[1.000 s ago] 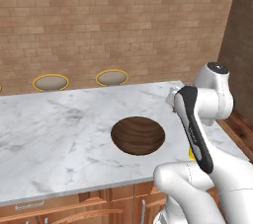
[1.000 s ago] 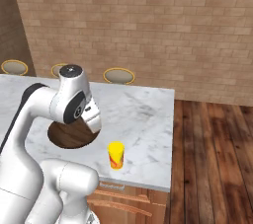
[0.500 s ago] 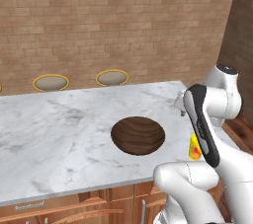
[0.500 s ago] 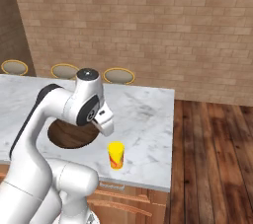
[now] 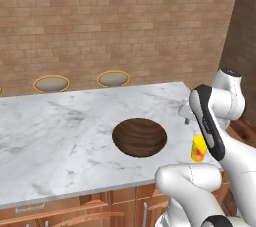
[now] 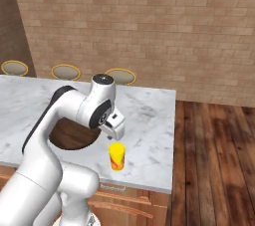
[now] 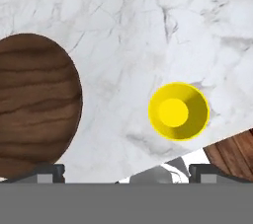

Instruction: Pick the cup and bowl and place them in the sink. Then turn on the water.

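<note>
Jaws wide open, empty, above cup (image 7: 178, 111); red-orange mark unreadable; bowl (image 7: 34, 104) beside.

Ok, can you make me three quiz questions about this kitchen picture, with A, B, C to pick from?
1. Where is the cup?
A. Inside the bowl
B. On the counter near its edge
C. On the floor

2. What colour is the bowl?
A. Dark brown
B. White
C. Blue

3. What is the gripper doing?
A. Holding the cup
B. Holding the bowl
C. Open, above the cup, holding nothing

Answers:
1 B: the cup stands upright on the marble counter, apart from the bowl.
2 A: it shows wood grain.
3 C: in the hand view the cup lies below, ahead of the spread fingertips, untouched.
</note>
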